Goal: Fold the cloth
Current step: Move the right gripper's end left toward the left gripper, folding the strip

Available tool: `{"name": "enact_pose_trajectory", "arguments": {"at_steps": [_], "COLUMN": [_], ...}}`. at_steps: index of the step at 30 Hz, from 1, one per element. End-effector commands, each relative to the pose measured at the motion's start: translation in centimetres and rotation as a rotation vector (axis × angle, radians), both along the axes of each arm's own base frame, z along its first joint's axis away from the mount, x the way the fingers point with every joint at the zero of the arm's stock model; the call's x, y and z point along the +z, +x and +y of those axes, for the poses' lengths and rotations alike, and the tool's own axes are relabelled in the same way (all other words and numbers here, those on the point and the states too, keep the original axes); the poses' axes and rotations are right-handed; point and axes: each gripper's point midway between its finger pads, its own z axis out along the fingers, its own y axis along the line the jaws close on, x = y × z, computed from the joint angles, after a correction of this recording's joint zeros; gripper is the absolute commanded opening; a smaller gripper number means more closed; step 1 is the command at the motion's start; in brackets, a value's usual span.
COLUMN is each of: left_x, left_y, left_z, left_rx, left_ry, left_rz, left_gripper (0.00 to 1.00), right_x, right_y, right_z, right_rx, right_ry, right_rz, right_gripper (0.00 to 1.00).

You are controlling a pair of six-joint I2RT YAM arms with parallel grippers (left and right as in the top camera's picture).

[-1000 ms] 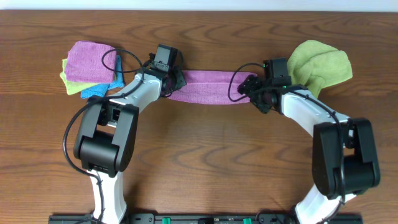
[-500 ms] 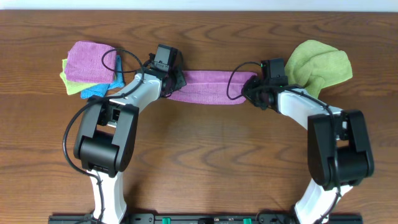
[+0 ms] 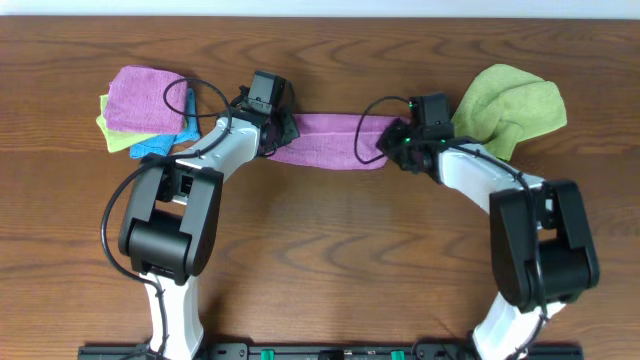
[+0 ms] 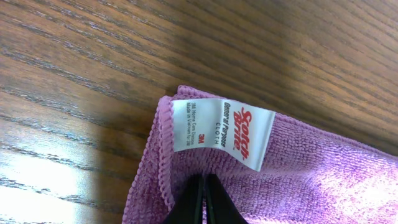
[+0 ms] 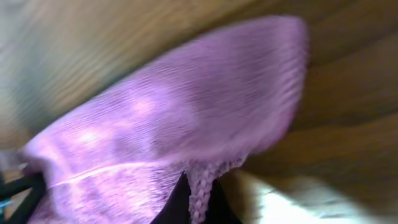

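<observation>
The left gripper (image 4: 203,186) is squeezed shut on the edge of the cloth (image 3: 330,138), just below the white tag (image 4: 224,132) with red and black letters on it. That corner of the cloth lies on the brown wooden bench (image 3: 330,260). The right gripper (image 5: 198,196) is squeezed shut too, and it pinches the thick hem at the other end of the cloth. The view from that wrist is blurry. From above, the purple cloth is a long thin strip in the upper middle of the frame, and it reaches from one gripper to the other. A green cloth (image 3: 510,105) sits bunched up in the upper right, just past the right gripper. In the upper left there is a pile with a pink-purple cloth (image 3: 150,95) on top, a lime-green cloth (image 3: 112,130) under it, and a blue cloth (image 3: 160,146) poking out.
</observation>
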Motion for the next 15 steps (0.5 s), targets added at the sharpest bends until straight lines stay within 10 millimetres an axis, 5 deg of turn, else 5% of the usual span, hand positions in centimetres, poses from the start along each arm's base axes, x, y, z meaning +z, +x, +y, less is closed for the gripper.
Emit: {"name": "enact_pose_trajectory", "arguments": {"at_steps": [1, 15], "left_x": [-1.2, -1.2], "left_y": [-0.5, -0.6], "left_z": [0.4, 0.4], "left_rx": [0.002, 0.002], "left_ry": [0.020, 0.021], "left_rz": [0.037, 0.041], "left_gripper": [0.06, 0.06], "right_x": [2.6, 5.8], "right_y": [-0.2, 0.2], "right_z": [1.7, 6.5], "right_rx": [0.061, 0.155], "right_ry": [0.007, 0.040], "right_rz": [-0.067, -0.151], "right_gripper": [0.01, 0.01]}}
